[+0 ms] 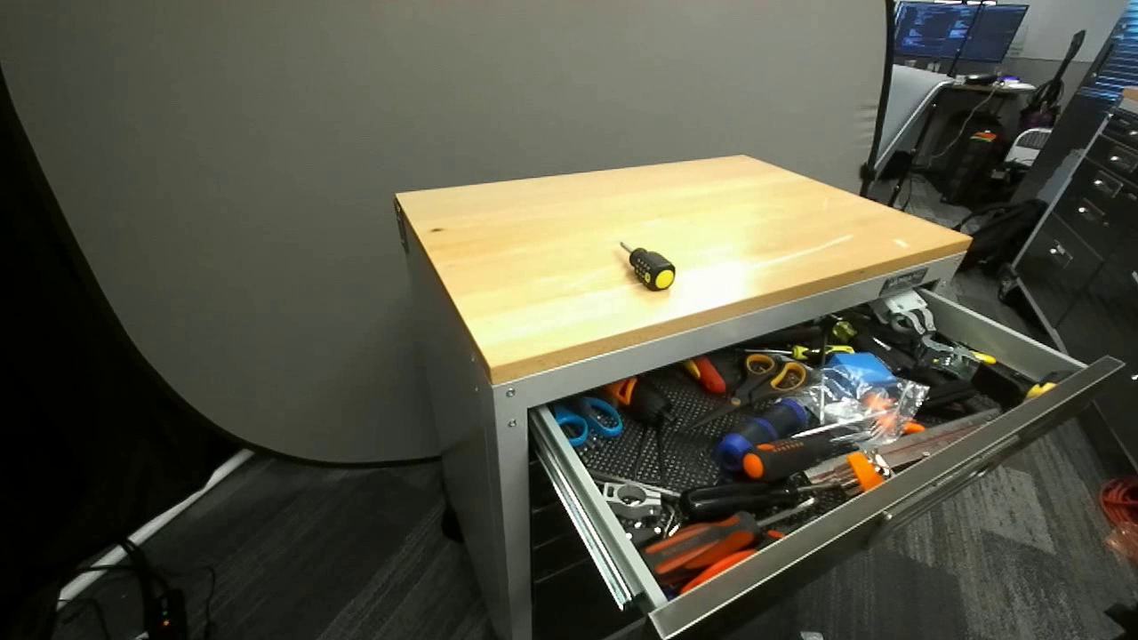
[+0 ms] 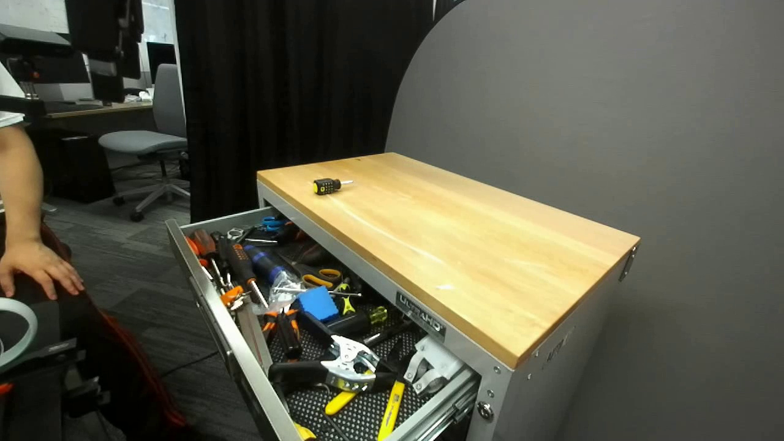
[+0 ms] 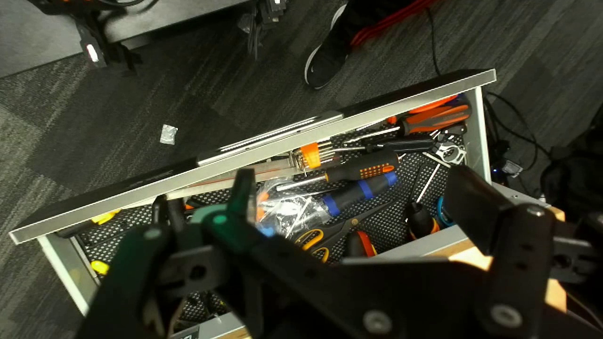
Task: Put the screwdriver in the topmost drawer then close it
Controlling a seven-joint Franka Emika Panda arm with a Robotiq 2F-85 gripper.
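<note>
The screwdriver, stubby and black with a yellow end cap, lies on the wooden cabinet top in both exterior views (image 1: 652,268) (image 2: 327,186). Its shaft points away from the drawer side. It is out of view in the wrist view. The topmost drawer is pulled far out and full of tools in both exterior views (image 1: 800,544) (image 2: 236,335) and in the wrist view (image 3: 405,104). My gripper (image 3: 360,197) is open and empty in the wrist view, its fingers wide apart above the drawer and its cabinet-side edge. A dark shape at top left in an exterior view may be the gripper.
The wooden top (image 1: 569,213) stands over the open drawer. The drawer holds scissors (image 3: 330,230), a blue-banded tool (image 3: 360,190), a clear plastic bag (image 3: 292,207) and a large clamp (image 2: 352,361). A person's arm (image 2: 24,245) and shoe (image 3: 325,61) show near the drawer side.
</note>
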